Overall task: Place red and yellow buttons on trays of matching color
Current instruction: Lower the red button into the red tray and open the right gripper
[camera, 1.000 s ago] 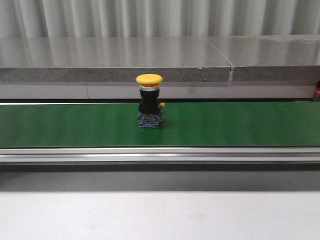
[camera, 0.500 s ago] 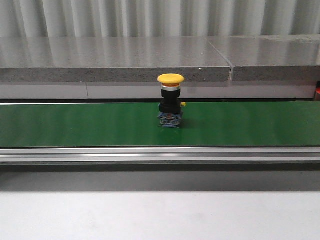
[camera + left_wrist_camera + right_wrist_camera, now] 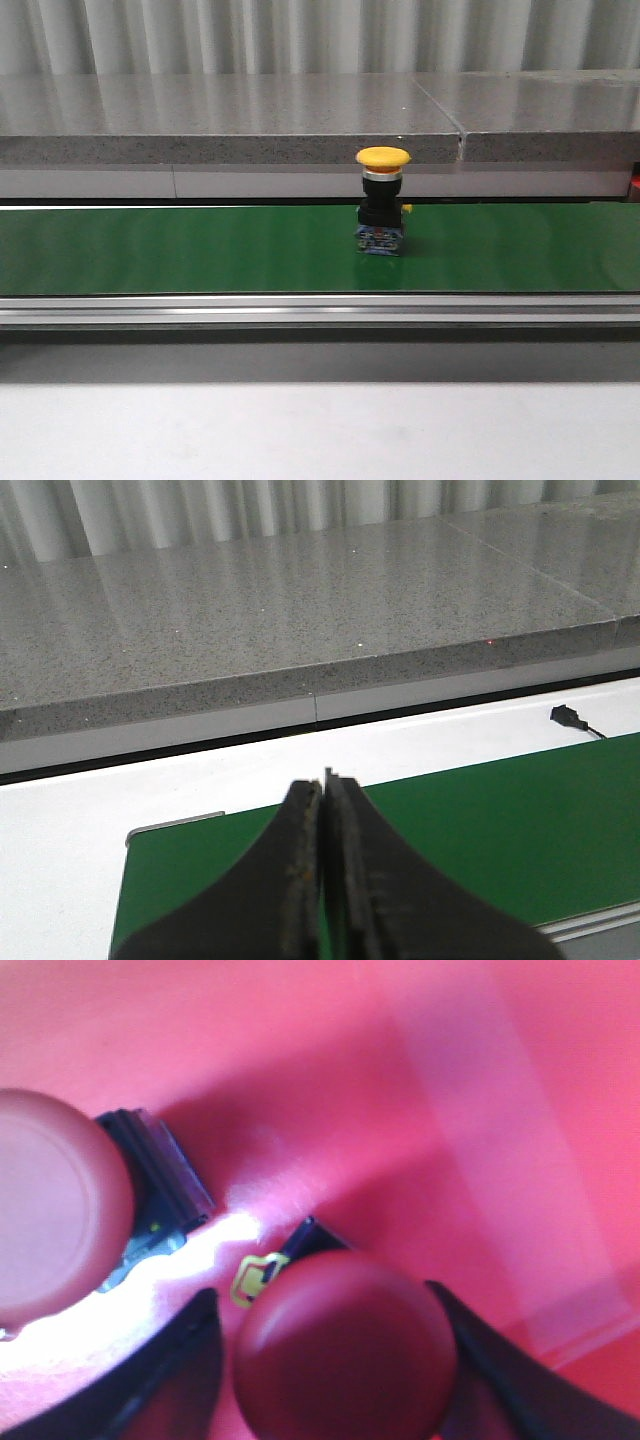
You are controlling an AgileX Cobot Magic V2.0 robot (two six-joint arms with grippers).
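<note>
Up close in the right wrist view, the red tray (image 3: 520,1080) fills the whole picture, and two red buttons sit in it: one red button (image 3: 55,1205) rests on the tray floor off to one side with its black base showing beside its round cap, and a second red button (image 3: 345,1345) lies between the dark fingers (image 3: 175,1375) of the right gripper (image 3: 335,1360). Those fingers stand apart on either side of the cap, very near it, but I cannot tell from this blurred view whether they press on it or merely flank it. A small yellow tab (image 3: 255,1275) shows on the black body of this second button. Over in the front view, the yellow button (image 3: 382,213) stands upright on the green conveyor belt (image 3: 150,250), right of the belt's middle, with its yellow mushroom cap on top, a black body below and a blue base touching the belt. A metal rail (image 3: 300,310) runs along the belt's near edge, and a grey stone ledge (image 3: 200,125) lies behind it. No tray shows in that view. From the left wrist view, the left gripper (image 3: 322,875) hangs above the end of the green belt with its two black fingers (image 3: 290,880) pressed together, nothing between them; the white worktop (image 3: 60,830) lies beside the belt's end.
</note>
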